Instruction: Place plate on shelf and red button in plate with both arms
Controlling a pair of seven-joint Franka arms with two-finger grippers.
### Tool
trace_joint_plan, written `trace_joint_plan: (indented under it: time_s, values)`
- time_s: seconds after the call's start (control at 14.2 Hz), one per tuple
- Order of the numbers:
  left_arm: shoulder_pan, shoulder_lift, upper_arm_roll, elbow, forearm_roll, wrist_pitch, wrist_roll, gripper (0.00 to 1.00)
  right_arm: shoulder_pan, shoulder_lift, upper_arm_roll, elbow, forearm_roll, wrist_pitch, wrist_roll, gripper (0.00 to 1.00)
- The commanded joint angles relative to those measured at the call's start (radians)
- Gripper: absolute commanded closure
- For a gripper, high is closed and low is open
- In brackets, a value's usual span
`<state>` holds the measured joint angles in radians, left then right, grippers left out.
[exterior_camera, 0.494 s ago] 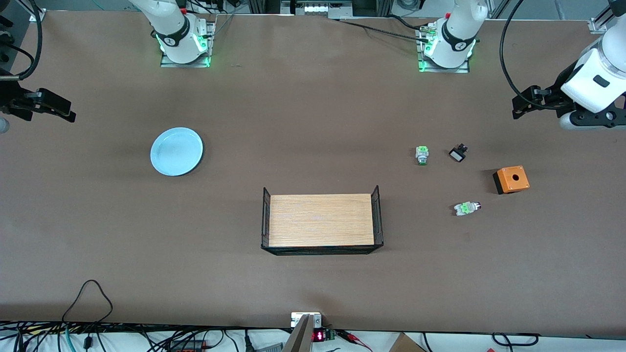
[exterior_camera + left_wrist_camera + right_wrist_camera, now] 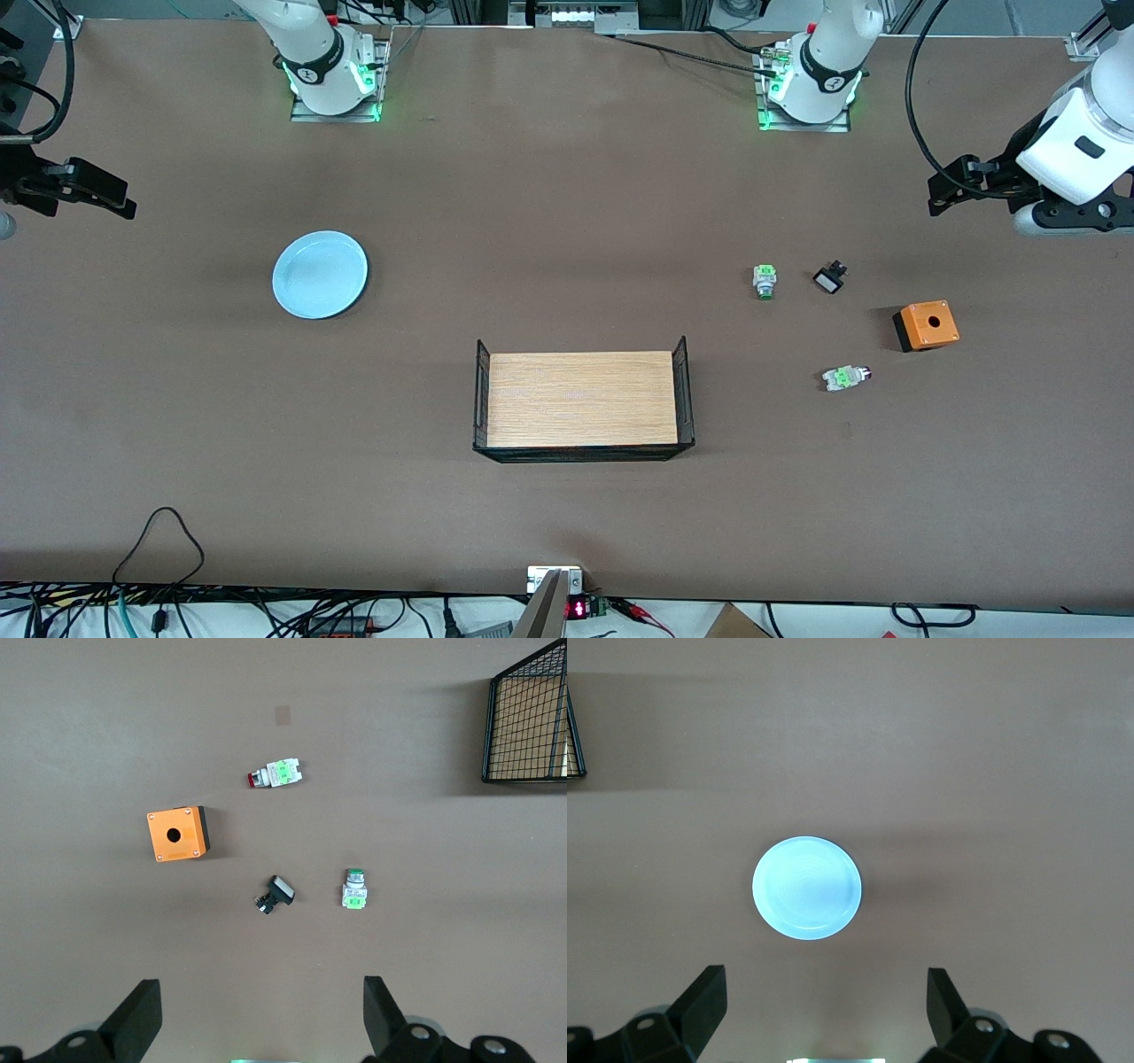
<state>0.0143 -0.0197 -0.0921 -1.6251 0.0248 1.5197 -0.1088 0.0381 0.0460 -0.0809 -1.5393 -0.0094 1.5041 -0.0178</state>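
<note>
A wire-sided tray with a wooden floor [image 2: 582, 399] stands on the brown tabletop [image 2: 567, 221], and everything else is placed here by reference to it.

The plate [image 2: 320, 274] lies flat on the tabletop, well apart from the tray, toward the right arm's end and farther from the front camera than the tray. It carries nothing.

The red button [image 2: 847, 377] lies on its side on the tabletop, toward the left arm's end from the tray and at about the tray's own depth. Its dark red cap points away from the tray (the left wrist view shows the cap plainly).

Three more things sit toward the left arm's end from the tray, all farther from the front camera than the tray. The green-tipped button [image 2: 765, 281] is the closest of them to the tray. The small black-and-white switch [image 2: 829, 279] lies just beside it, farther along toward that end. The orange box [image 2: 927, 324], with a round hole in its top, is the farthest from the tray.

The left gripper [image 2: 937, 197] hangs in the air over bare tabletop at the left arm's end, well apart from the tray, released and holding nothing; its fingers [image 2: 135, 1020] stand wide apart in the left wrist view.

The right gripper [image 2: 120, 201] hangs over bare tabletop at the right arm's end, also well apart from the tray, likewise released and empty, its fingers [image 2: 700, 999] spread wide with the plate seen between them.
</note>
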Motion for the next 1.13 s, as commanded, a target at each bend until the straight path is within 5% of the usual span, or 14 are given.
trace_joint_plan:
  time_s: [0.0,0.92,1.06]
  values:
    - [0.003,0.014,0.002,0.03,-0.003,-0.015,0.018,0.0,0.005,0.031,0.001,0.008,-0.014,-0.015,-0.002,0.0]
    - [0.004,0.014,0.002,0.03,-0.003,-0.015,0.018,0.0,0.006,0.238,0.004,-0.01,-0.001,0.165,0.013,0.0]
    - [0.004,0.014,0.002,0.03,-0.003,-0.015,0.018,0.0,0.028,0.23,0.006,-0.083,0.002,0.24,0.016,0.0]
